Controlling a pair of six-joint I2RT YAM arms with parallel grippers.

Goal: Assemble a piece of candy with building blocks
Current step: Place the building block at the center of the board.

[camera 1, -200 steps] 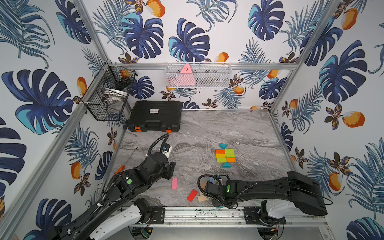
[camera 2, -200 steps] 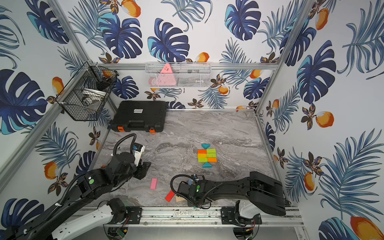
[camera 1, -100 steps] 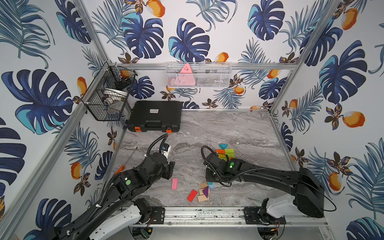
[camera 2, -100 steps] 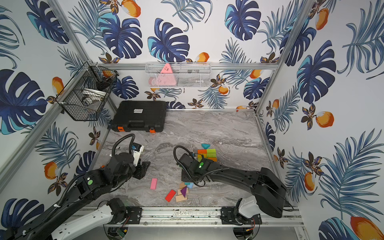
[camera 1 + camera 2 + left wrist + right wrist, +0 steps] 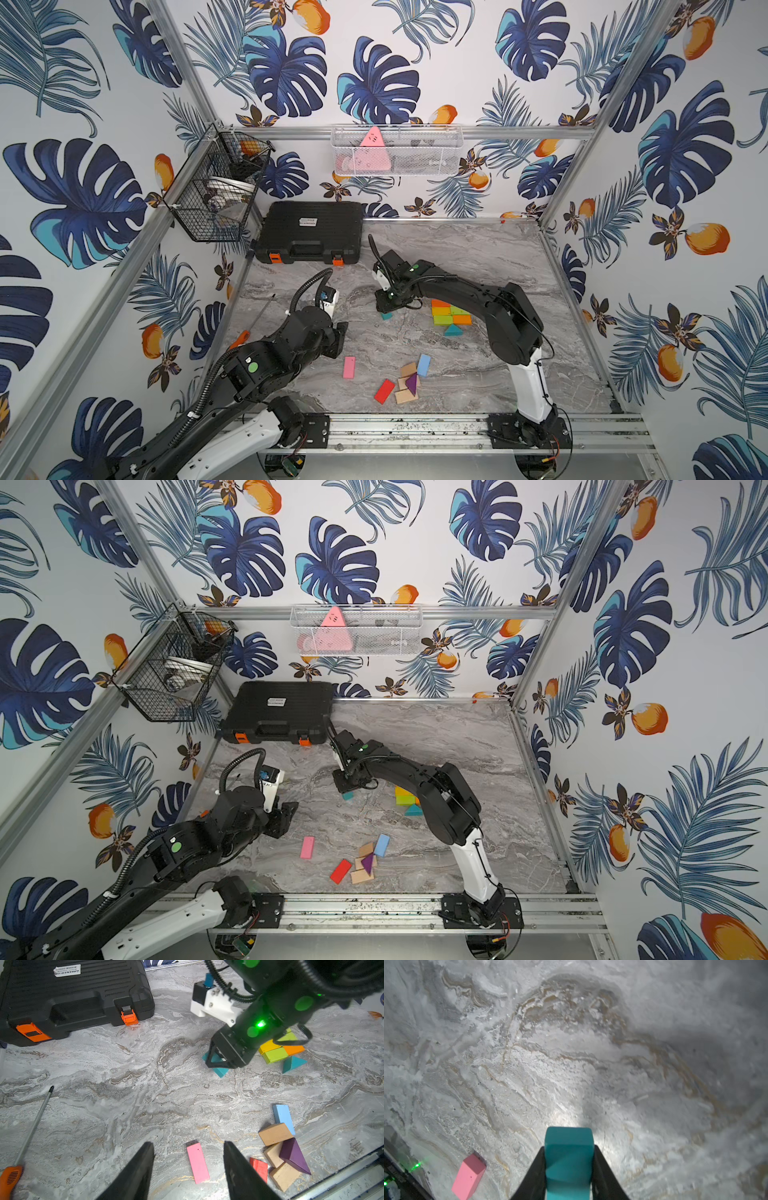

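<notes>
Two black fingers [image 5: 535, 1174] of the right gripper [image 5: 388, 306] were clamped on a teal block [image 5: 569, 1159], whose far end stuck out past their tips. We saw it held low near the middle of the table [image 5: 478, 257]; whether it touched the marble we could not tell. Just to its right lay the half-built candy [image 5: 451, 313], a tight patch of yellow, green and orange rectangles with a teal triangle [image 5: 453, 331] against its front side. The right arm [image 5: 478, 291] passed directly over that patch.

The left gripper [image 5: 188, 1144] hung with its jaws apart and empty above a pink block [image 5: 197, 1162]. Toward the front edge lay the spare pieces: a red block [image 5: 384, 390], a blue block [image 5: 424, 365], a purple triangle [image 5: 412, 382] and plain wood blocks [image 5: 409, 369]. A screwdriver [image 5: 257, 318] lay along the left edge, and a black case [image 5: 309, 232] sat at the rear left corner.

We judged the danger to be in the approach. Sliding the teal block in low could shove the loose rectangles apart, since nothing braced them. A block twisted in the grip would also land crooked, and the arm above could brush the patch.
</notes>
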